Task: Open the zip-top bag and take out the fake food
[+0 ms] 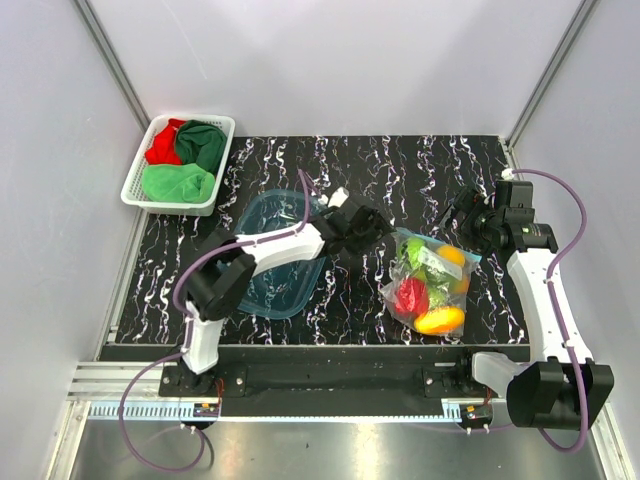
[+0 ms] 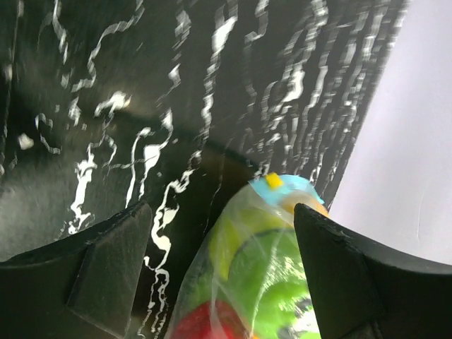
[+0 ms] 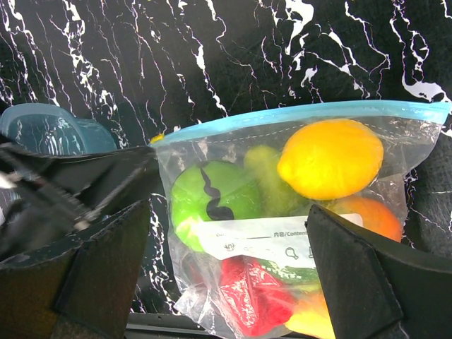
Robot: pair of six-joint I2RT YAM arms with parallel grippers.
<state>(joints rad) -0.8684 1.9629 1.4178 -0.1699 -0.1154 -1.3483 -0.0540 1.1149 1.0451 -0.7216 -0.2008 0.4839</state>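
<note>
The zip-top bag (image 1: 430, 282) lies flat on the black marbled table at right of centre. Its teal zip strip (image 3: 304, 111) runs along the far edge and looks closed. Inside is the fake food: a yellow lemon (image 3: 330, 157), a green striped fruit (image 3: 212, 194), a red piece (image 3: 251, 293) and an orange piece (image 3: 367, 215). My left gripper (image 1: 365, 225) stands open just left of the bag's far corner, and in its wrist view the bag (image 2: 247, 268) shows between its fingers (image 2: 106, 261). My right gripper (image 1: 468, 215) hangs open beyond the bag's far right end, holding nothing.
A translucent blue tub (image 1: 280, 255) lies under the left arm, left of the bag. A white basket (image 1: 180, 160) with red and green cloths stands at the far left corner. Grey walls close the table on three sides.
</note>
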